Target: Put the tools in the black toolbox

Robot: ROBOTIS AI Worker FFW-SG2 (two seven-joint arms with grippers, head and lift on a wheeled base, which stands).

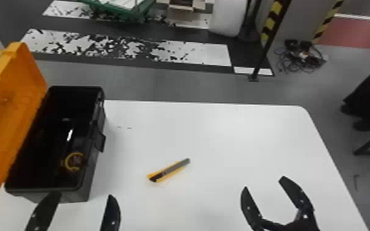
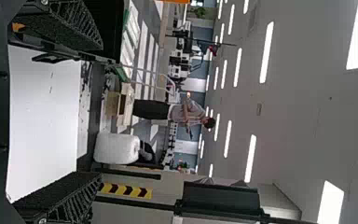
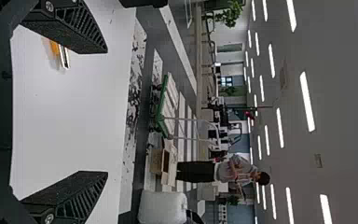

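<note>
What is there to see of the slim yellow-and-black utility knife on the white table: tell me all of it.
The utility knife has a slim, straight, yellow body, plastic by its look, with a grey, metallic-looking strip along it and a black part near one end. Whether any blade sticks out, I cannot tell. It lies flat and slantwise on the white table, grey end pointing away and to the right, between the black toolbox and the open right gripper. Only the table touches it.

We record one workshop-like hall: black-and-yellow striped posts (image 1: 274, 18), green cart (image 1: 133, 15), cardboard box (image 3: 157, 161), floor cables (image 1: 303, 58), long rows of ceiling strip lights (image 3: 307, 101).
</note>
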